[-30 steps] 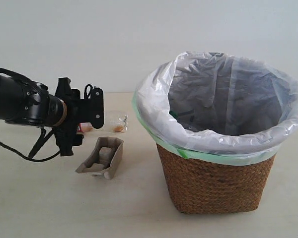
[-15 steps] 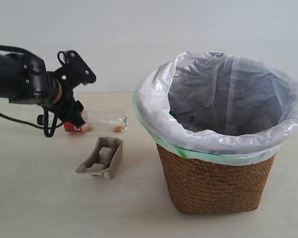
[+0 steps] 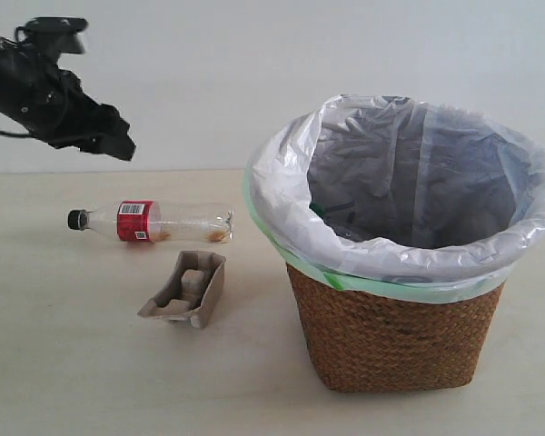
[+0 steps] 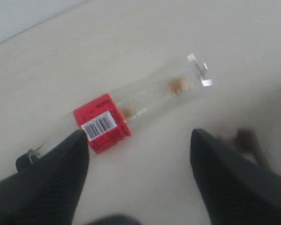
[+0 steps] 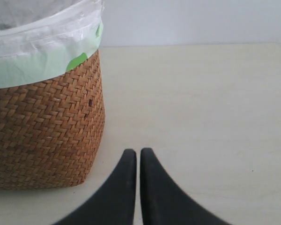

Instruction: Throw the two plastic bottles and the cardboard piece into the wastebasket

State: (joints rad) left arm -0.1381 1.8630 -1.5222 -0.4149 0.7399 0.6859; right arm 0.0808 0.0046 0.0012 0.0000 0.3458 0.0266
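Slim clear bottle (image 4: 145,96) lying on pale table (image 4: 234,51), red barcode label, tool (image 4: 138,137) fingers spread wide, blurred

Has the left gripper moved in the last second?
Yes. In the exterior view the left gripper has lifted up and to the left, away from the red-label bottle.

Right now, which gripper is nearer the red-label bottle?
Left. The left gripper hovers open above the bottle; the right gripper sits shut beside the wastebasket, with no bottle in its view.
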